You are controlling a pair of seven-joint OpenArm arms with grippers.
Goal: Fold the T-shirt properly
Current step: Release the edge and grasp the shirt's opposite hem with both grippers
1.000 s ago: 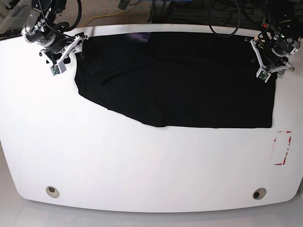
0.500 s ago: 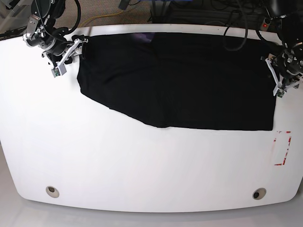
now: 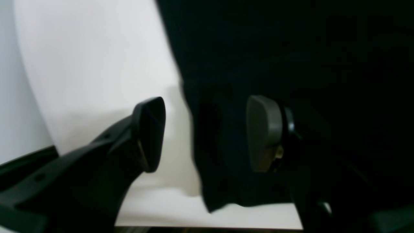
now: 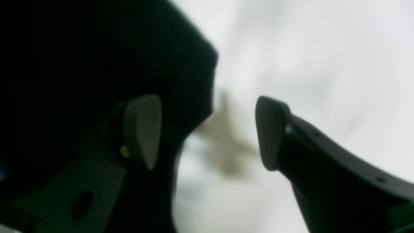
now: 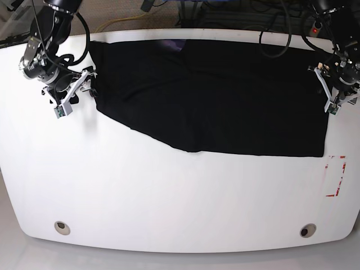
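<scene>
T-shirt (image 5: 225,95) matt black cloth; table (image 5: 169,191) smooth glossy white.

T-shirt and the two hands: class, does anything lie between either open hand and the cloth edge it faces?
Nothing visible does. The left hand straddles the T-shirt edge; the right hand sits at its other edge.

The T-shirt (image 5: 225,95) is plain black on a white table (image 5: 169,197) bearing a red-and-white marker (image 5: 335,175).

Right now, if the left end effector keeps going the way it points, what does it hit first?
Probably the side edge of the black T-shirt, which lies between the open fingers of the left end effector, with the white table under it. Depth is unclear in the blurred wrist view.
</scene>
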